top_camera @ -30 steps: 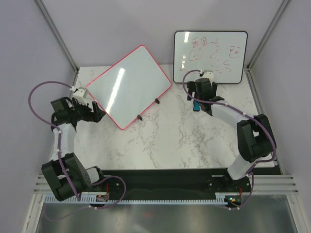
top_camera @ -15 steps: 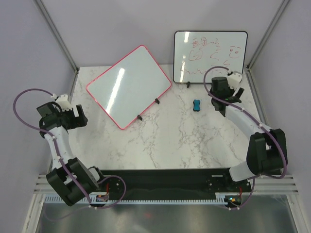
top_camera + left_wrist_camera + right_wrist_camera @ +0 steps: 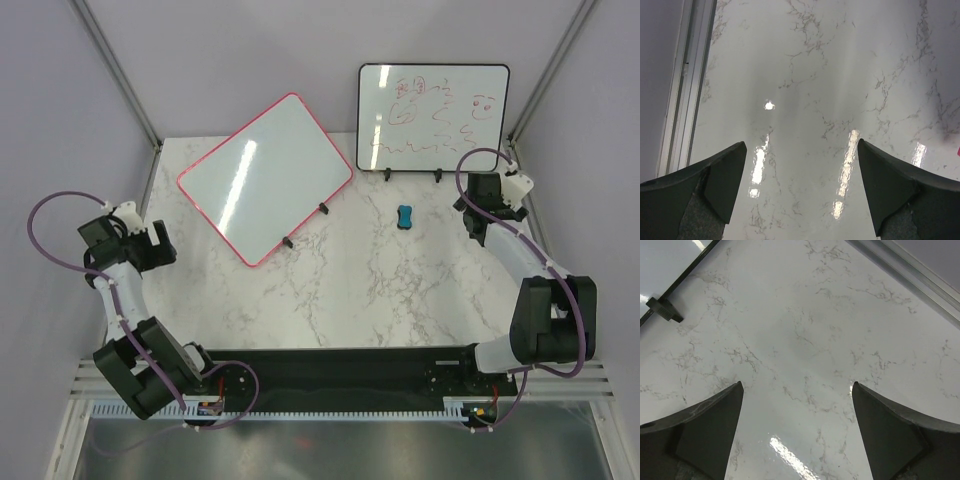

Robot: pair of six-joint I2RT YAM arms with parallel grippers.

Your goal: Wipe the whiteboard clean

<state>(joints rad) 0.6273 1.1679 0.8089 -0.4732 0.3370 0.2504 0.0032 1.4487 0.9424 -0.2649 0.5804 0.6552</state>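
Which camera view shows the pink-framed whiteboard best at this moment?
The top external view: the whole whiteboard is visible there, frame and clean surface. The left wrist view shows only the marble table and perhaps a pink speck at its right edge. The right wrist view shows only a corner of the black-framed whiteboard.

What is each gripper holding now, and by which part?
Nothing is held. The left gripper and the right gripper are open above the table; the blue eraser lies free on it.

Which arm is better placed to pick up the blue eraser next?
Right. Its open hand hangs just right of the blue eraser; the left hand is across the table, beyond the whiteboard.
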